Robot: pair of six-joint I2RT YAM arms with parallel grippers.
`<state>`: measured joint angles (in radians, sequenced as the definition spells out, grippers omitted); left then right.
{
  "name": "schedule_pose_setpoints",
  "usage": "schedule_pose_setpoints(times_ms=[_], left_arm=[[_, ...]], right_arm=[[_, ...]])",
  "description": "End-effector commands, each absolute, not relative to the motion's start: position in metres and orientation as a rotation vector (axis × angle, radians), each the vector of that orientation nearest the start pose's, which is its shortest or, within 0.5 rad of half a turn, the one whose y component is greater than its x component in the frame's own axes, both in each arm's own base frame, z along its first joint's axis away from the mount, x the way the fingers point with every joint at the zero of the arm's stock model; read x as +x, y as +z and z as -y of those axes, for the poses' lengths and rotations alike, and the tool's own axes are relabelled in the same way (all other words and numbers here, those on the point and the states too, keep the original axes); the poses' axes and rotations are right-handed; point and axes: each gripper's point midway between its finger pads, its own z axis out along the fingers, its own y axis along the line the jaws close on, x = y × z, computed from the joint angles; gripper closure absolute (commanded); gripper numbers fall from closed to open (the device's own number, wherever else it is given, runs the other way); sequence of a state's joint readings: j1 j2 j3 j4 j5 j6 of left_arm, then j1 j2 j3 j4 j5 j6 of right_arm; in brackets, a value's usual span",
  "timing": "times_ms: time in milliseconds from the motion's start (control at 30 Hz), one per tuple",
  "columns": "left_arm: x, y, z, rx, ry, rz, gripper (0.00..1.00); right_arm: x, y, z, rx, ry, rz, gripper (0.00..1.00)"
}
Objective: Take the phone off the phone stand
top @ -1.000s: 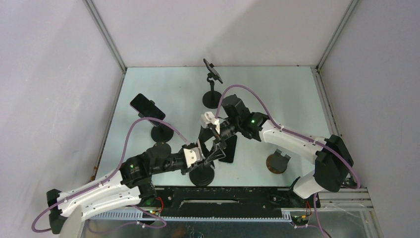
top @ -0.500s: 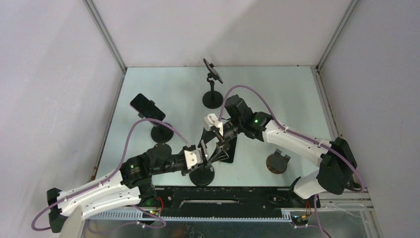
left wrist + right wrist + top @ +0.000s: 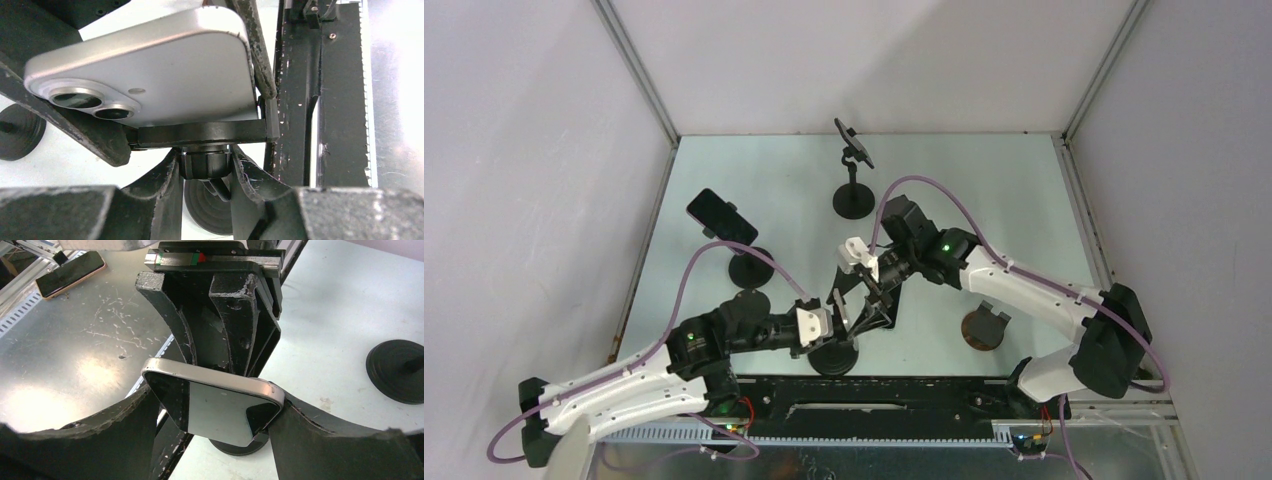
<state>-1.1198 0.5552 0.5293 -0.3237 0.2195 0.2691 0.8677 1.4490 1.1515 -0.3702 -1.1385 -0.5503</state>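
At the near edge, the left pincer (image 3: pixel 205 167) grips the phone stand (image 3: pixel 200 135) while the right pincer (image 3: pixel 216 416) pinches the phone (image 3: pixel 220 405), which next needs pulling free.

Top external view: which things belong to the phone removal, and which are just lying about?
In the job: phone, phone stand, left hand, right hand.
Lying about: second mounted phone, stand with a phone at back, brown disc.
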Motion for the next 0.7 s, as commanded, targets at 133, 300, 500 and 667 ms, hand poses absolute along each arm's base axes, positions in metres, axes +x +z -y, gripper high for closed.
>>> schedule_pose_setpoints(times_ms=[133, 300, 500, 667], left_arm=[[-0.012, 0.215, 0.255, 1.698, -1.222, -1.026, 1.00], [-0.009, 0.215, 0.255, 1.688, -1.207, -1.037, 1.00], [0.003, 0.214, 0.256, 1.644, -1.147, -1.096, 1.00], [0.018, 0.213, 0.256, 1.584, -1.075, -1.161, 1.00]], right_arm=[[0.182, 0.221, -0.369, -1.742, 1.030, -1.172, 1.00], [0.178, 0.224, -0.373, -1.713, 1.035, -1.170, 1.00], [0.176, 0.225, -0.374, -1.667, 1.027, -1.203, 1.00], [0.164, 0.234, -0.372, -1.648, 1.047, -1.177, 1.00]])
